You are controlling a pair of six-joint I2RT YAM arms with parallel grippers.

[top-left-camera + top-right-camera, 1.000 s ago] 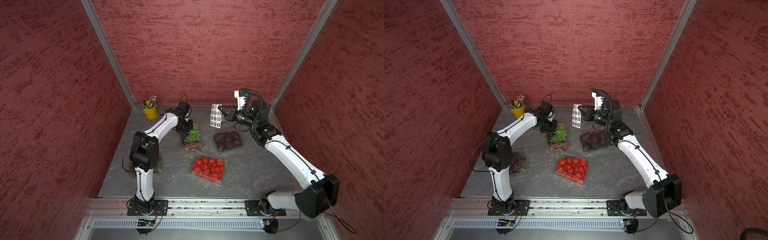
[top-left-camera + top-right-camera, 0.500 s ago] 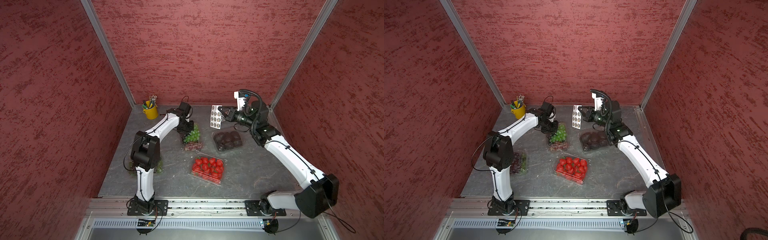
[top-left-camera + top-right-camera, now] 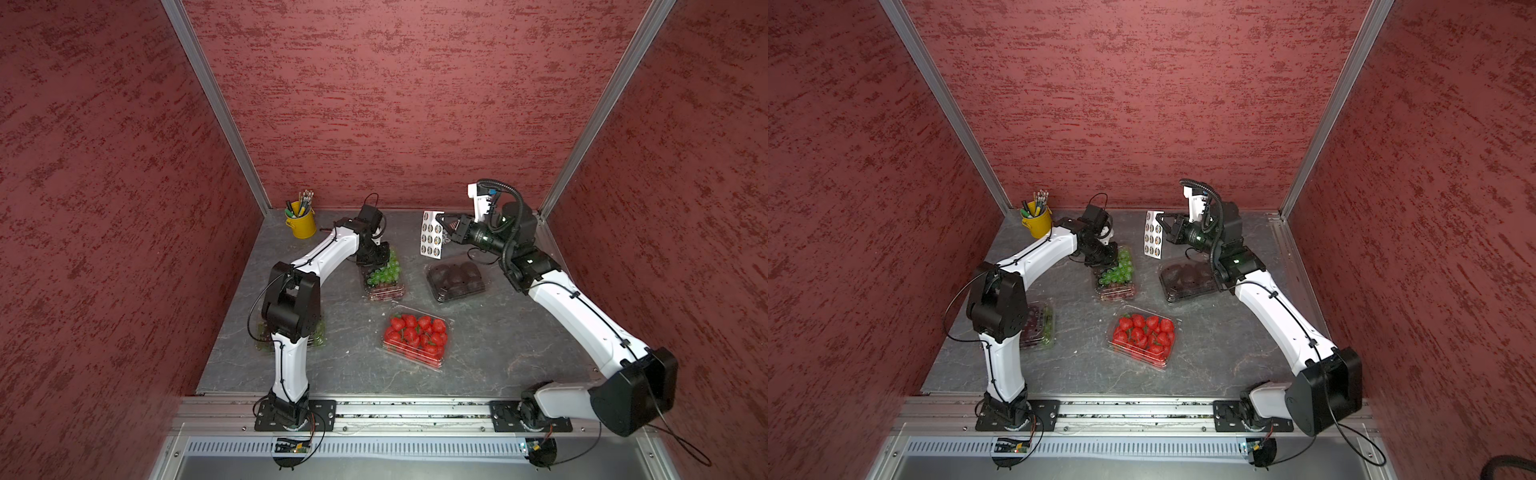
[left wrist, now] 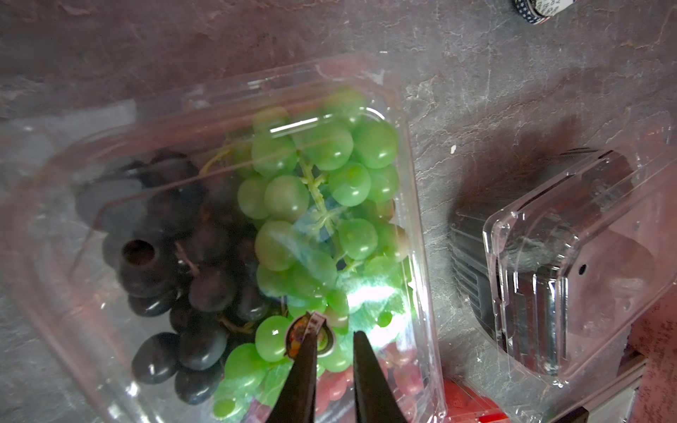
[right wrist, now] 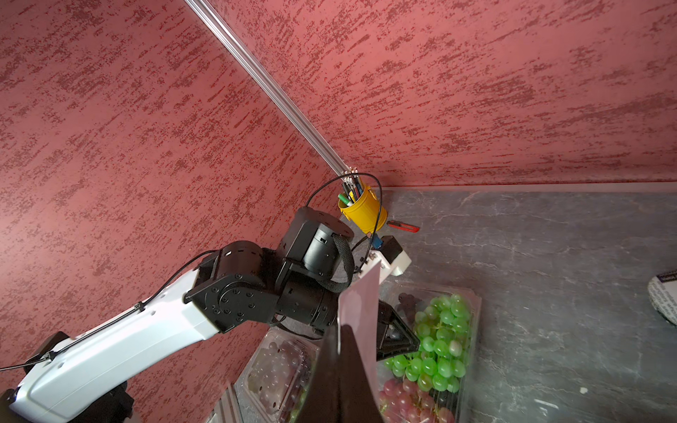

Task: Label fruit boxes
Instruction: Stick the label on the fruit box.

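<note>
Jaws (L) just cracked apart over grape box (image 4: 227,234), on table (image 3: 498,340) near pencil cup (image 3: 301,224), sticker (image 4: 298,335) on one tip, label prob not freed yet; jaws (R) pinch sticker sheet (image 3: 432,238).

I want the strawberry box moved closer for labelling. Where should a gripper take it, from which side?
Pinch the strawberry box by the rim along its near edge, coming in low from the front. It lies flat, closed, likely too wide to span, and bare table borders that edge.

grey table (image 3: 353,365), fruit boxes (image 3: 417,336), pencil cup (image 3: 302,224)
</note>
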